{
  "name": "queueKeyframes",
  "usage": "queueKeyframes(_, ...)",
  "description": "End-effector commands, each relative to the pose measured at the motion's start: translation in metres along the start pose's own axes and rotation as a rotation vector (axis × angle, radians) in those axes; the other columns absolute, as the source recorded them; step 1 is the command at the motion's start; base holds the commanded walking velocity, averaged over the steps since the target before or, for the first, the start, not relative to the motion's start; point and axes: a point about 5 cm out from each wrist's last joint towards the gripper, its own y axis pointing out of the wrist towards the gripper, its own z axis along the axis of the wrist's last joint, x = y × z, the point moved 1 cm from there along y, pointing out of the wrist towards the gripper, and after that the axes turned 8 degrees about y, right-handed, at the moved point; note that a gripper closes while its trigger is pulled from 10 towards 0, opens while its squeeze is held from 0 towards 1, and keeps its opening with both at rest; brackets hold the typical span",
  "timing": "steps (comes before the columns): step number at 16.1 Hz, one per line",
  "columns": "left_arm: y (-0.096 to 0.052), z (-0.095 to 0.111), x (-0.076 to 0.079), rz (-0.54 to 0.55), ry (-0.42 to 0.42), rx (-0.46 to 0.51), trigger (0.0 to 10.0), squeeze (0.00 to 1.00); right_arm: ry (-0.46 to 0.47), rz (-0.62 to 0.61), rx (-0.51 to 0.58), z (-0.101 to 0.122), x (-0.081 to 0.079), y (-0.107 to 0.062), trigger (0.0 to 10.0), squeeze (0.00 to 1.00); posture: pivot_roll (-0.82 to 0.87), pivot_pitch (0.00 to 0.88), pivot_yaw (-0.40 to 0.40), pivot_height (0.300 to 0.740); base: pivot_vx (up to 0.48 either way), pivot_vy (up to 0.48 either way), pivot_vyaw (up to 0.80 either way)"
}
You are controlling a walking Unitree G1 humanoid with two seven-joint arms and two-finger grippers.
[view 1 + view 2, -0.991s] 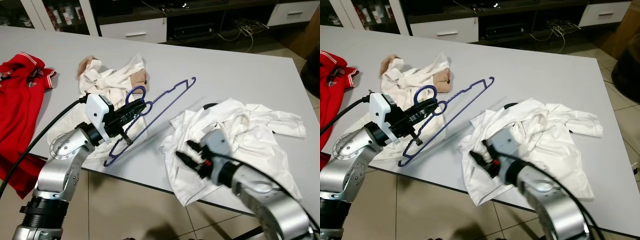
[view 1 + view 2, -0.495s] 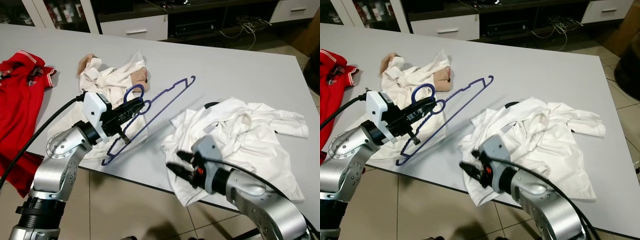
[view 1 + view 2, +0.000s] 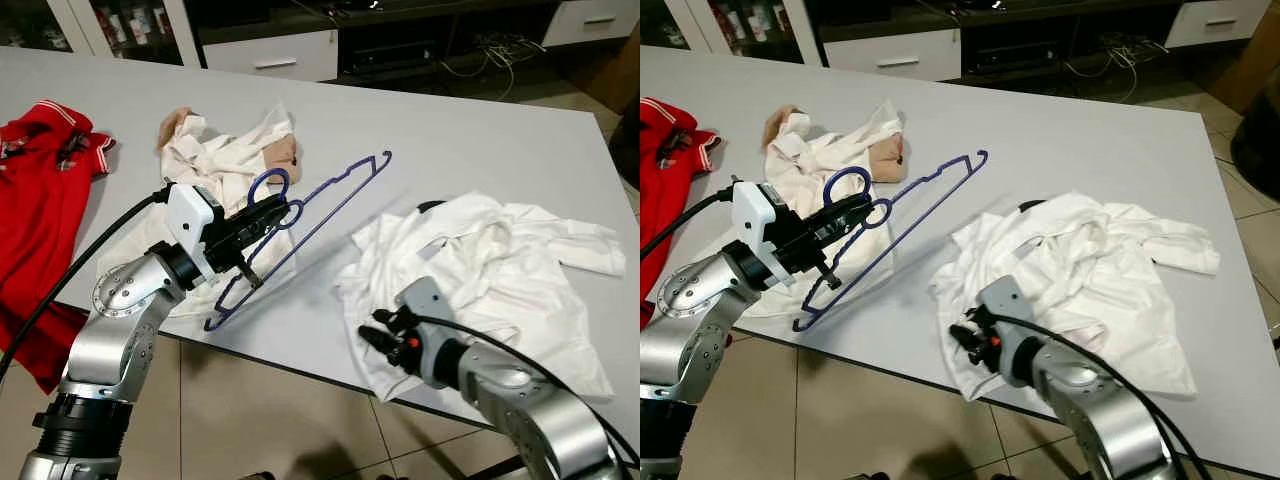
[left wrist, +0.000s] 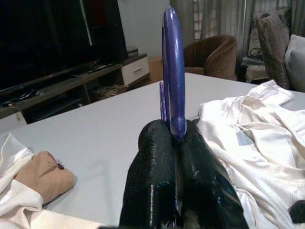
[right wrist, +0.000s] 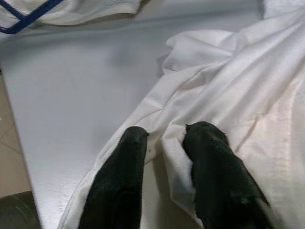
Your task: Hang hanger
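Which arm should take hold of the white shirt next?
The right. Its tool already rests on the white shirt at the near table edge, fingers apart around a fold. The left tool is shut on the blue hanger, held off the table, so it is occupied.

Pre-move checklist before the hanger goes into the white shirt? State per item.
1. Left gripper shut on the blue hanger, near its hook: ok.
2. Hanger lifted, its lower end by the table edge: ok.
3. Right gripper has shirt fabric between its fingers: the white shirt has a fold bulging in the gap, but the fingers are not closed: not ok.
4. Shirt collar opening found and spread for the hanger: shirt is crumpled: cannot tell.
5. Path between hanger and shirt is bare tabletop: ok.
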Motion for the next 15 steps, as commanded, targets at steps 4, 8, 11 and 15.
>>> queueKeyframes(4,0.001,0.003,-0.002,0.002,0.011,0.008,10.0,0.00,-0.015,-0.095,-0.030,-0.005,0.026,-0.008,0.0,0.00,0.01,0.143,0.075,0.740,0.000,0.000,0.00)
queueKeyframes(8,0.002,0.003,-0.001,0.001,0.009,0.012,10.0,0.00,0.023,0.032,0.132,0.030,0.009,-0.015,2.8,0.00,0.01,0.145,0.077,0.740,0.000,0.000,0.00)
queueKeyframes(11,0.000,0.001,-0.001,0.001,0.011,0.009,10.0,0.00,0.098,0.018,0.290,0.062,0.011,-0.020,10.0,0.00,0.01,0.150,0.084,0.740,0.000,0.000,0.00)
queueKeyframes(15,0.003,0.001,-0.005,-0.001,0.022,0.006,10.0,0.00,0.041,-0.123,0.213,0.050,0.018,0.007,10.0,0.00,0.01,0.141,0.092,0.740,0.000,0.000,0.00)
